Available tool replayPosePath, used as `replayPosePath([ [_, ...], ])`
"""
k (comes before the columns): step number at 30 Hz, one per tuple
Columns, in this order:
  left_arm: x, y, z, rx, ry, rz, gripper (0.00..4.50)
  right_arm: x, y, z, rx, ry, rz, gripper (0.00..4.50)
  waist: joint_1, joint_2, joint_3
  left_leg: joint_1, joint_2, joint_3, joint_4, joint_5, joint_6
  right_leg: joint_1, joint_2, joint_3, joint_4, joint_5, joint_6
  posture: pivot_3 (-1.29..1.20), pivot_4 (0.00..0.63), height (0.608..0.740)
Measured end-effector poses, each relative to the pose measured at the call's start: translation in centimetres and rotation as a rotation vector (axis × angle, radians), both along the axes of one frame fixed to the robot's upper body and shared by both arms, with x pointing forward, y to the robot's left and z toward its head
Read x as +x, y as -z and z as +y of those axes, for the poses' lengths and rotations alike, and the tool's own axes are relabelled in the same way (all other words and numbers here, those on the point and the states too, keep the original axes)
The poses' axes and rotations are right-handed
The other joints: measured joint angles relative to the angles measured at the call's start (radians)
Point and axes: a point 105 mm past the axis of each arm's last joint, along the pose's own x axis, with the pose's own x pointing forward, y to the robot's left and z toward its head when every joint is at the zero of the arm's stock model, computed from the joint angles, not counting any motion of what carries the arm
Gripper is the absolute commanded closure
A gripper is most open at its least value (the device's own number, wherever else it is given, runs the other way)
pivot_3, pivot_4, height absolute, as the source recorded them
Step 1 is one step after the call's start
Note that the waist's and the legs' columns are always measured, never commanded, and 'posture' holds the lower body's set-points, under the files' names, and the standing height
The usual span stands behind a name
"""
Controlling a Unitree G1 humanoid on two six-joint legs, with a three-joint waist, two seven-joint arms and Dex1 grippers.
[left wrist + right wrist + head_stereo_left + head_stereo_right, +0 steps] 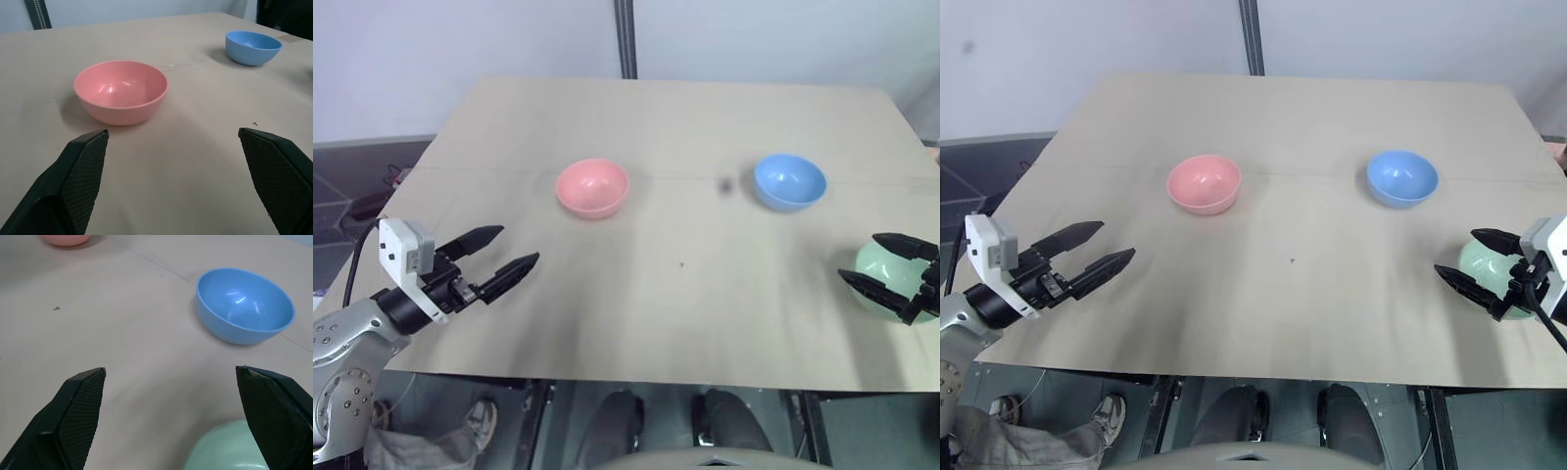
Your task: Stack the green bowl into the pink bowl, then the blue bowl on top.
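While apart on table [685, 313]: pink bowl [592, 187], blue bowl [789, 181], green bowl [1485, 264], all empty.

The green bowl [884, 275] is partly hidden behind the right gripper [886, 266], and its 3 o'clock side is cut off at the head view's edge. A small dark speck on the tabletop [705, 323] near the blue bowl [790, 181] is too blurred to identify.

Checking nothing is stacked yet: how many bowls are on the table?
3, all apart: pink bowl left, blue bowl right, green bowl nearest, under the right claw.
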Motion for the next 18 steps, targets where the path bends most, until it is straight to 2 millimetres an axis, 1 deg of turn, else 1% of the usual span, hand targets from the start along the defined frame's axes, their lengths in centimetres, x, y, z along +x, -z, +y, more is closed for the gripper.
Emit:
replayPosePath([
  [3,0.2,-0.1,0.0,-0.007,-0.008,-0.008,0.0,0.5,-0.4,0.3,0.008,-0.002,-0.018,0.04,0.0,0.0,0.0,0.0,0.0,0.0,0.0,0.0,0.0,0.0,0.0,0.0,0.0,0.0,0.0,0.0,0.15,0.74],
  [5,0.5,-0.2,-0.6,-0.025,-0.001,-0.012,0.0,1.2,-1.4,1.4,0.014,-0.027,-0.066,0.04,-0.001,0.0,0.001,0.001,0.0,0.0,0.0,0.0,0.0,0.0,0.0,0.0,0.0,0.0,0.0,0.0,0.15,0.74],
  [6,0.5,-0.1,-0.8,-0.03,0.003,-0.007,0.0,1.3,-1.5,1.8,0.015,-0.039,-0.073,0.04,-0.001,0.0,0.001,0.001,0.0,0.0,0.0,0.0,0.0,0.0,0.0,0.0,0.001,0.0,0.0,0.0,0.15,0.74],
  [10,0.7,0.1,-1.0,-0.033,0.0,-0.001,0.0,1.6,-1.3,2.5,0.027,-0.057,-0.068,0.04,0.001,0.0,0.001,0.0,0.0,-0.001,0.0,0.0,0.0,0.0,0.0,0.0,0.001,0.0,0.0,0.0,0.15,0.74],
  [13,1.0,0.1,-1.6,-0.026,0.004,-0.006,0.0,1.8,-1.3,2.9,0.03,-0.071,-0.069,0.04,0.002,-0.001,0.001,-0.001,0.0,0.0,0.0,0.0,0.0,0.0,-0.001,0.0,0.0,0.0,0.0,0.0,0.15,0.74],
  [16,2.2,0.5,-1.9,0.079,-0.073,-0.022,0.0,2.3,-1.3,4.2,0.05,-0.124,-0.082,0.04,0.001,-0.002,0.002,0.0,0.0,-0.001,0.0,0.0,0.0,0.0,0.0,0.0,0.0,0.0,0.0,0.0,0.15,0.74],
  [18,3.2,0.5,-2.1,0.176,-0.136,-0.045,0.0,2.7,-1.2,5.6,0.073,-0.177,-0.089,0.04,-0.001,-0.002,0.002,0.0,0.0,-0.001,0.0,0.0,0.0,0.0,0.0,0.0,0.001,0.0,0.0,0.0,0.15,0.74],
])
